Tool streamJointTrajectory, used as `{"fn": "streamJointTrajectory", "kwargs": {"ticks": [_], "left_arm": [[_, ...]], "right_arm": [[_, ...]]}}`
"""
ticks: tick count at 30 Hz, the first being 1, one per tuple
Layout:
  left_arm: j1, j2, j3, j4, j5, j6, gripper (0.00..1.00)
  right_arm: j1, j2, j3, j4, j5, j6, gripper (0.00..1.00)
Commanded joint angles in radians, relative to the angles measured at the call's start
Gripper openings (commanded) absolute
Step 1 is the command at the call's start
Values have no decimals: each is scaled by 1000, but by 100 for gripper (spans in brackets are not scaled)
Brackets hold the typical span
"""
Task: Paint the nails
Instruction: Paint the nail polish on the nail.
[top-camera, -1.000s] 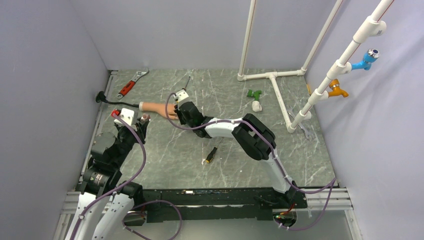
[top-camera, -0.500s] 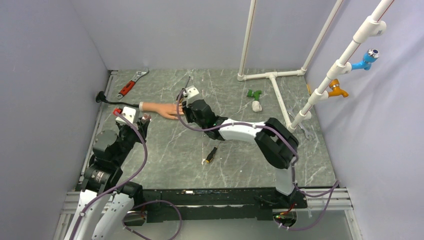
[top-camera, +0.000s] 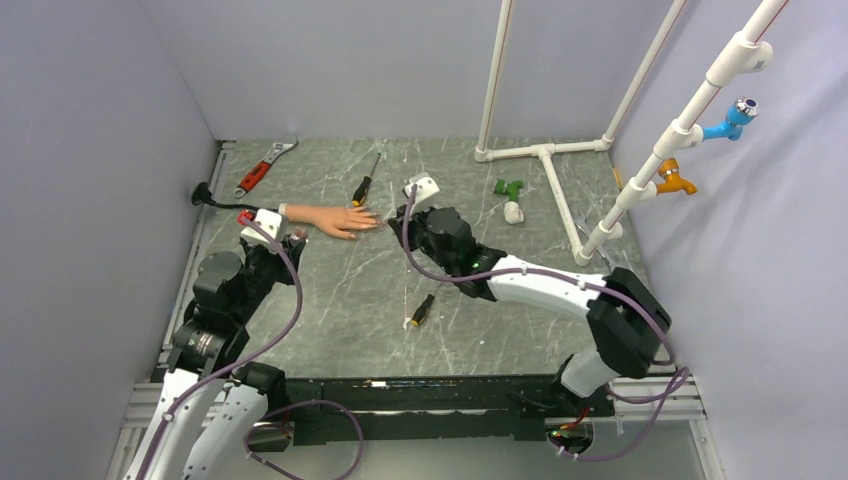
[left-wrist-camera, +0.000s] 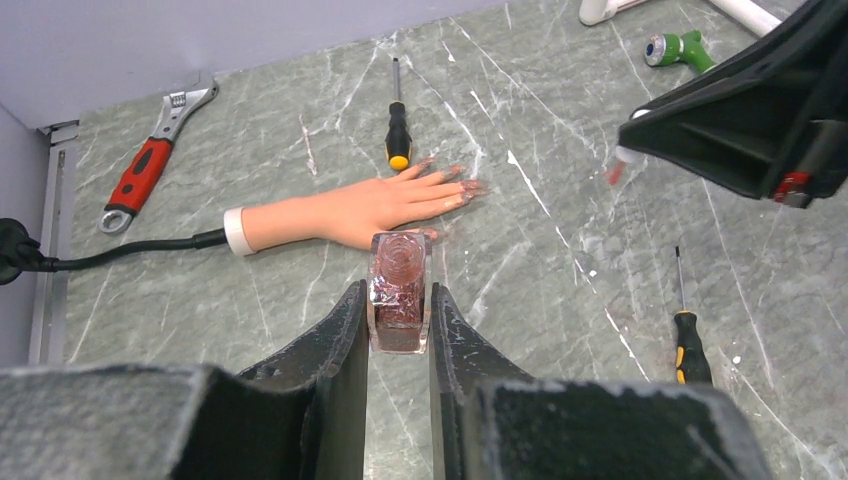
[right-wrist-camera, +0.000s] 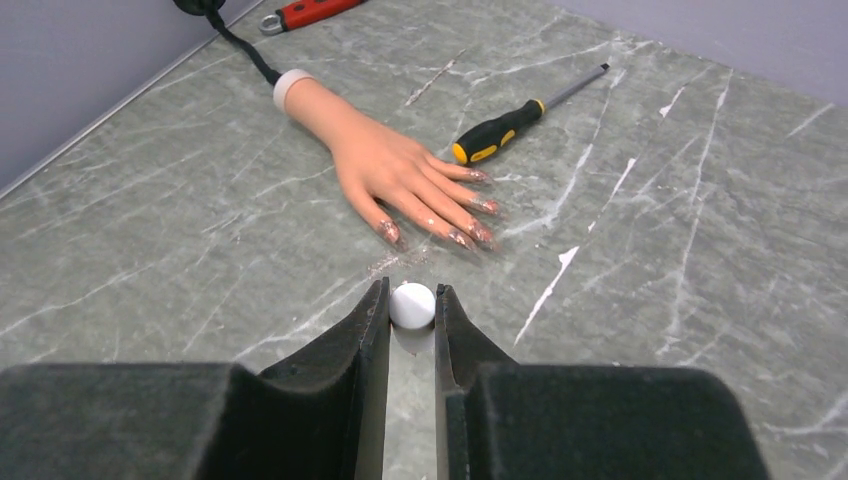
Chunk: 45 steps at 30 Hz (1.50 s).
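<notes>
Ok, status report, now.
Left gripper shut on polish bottle. Right gripper shut on white brush cap. Nails show glittery polish. Screwdriver beside mannequin hand, not blocking.

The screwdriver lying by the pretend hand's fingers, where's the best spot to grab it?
Grab the screwdriver by its fat black-and-yellow handle, not the skinny metal shaft. It lies flat on the table, so come straight down from above and pinch across the handle. Its yellow end sits close to the rubber hand, so I'd aim nearer the shaft.
</notes>
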Motion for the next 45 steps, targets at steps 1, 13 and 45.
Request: {"fn": "streamJointTrajectory", "kwargs": {"ticks": [1, 13, 45], "left_arm": [[4, 16, 20, 59, 52, 33, 0], [4, 27, -25, 118, 231, 96, 0], [-36, 149, 0, 155, 678, 73, 0]], "right_arm": [[-8, -126, -70, 20, -20, 8, 0], [-106, -331, -217, -21, -225, 173, 0], [-264, -382, -63, -72, -841, 125, 0]]}}
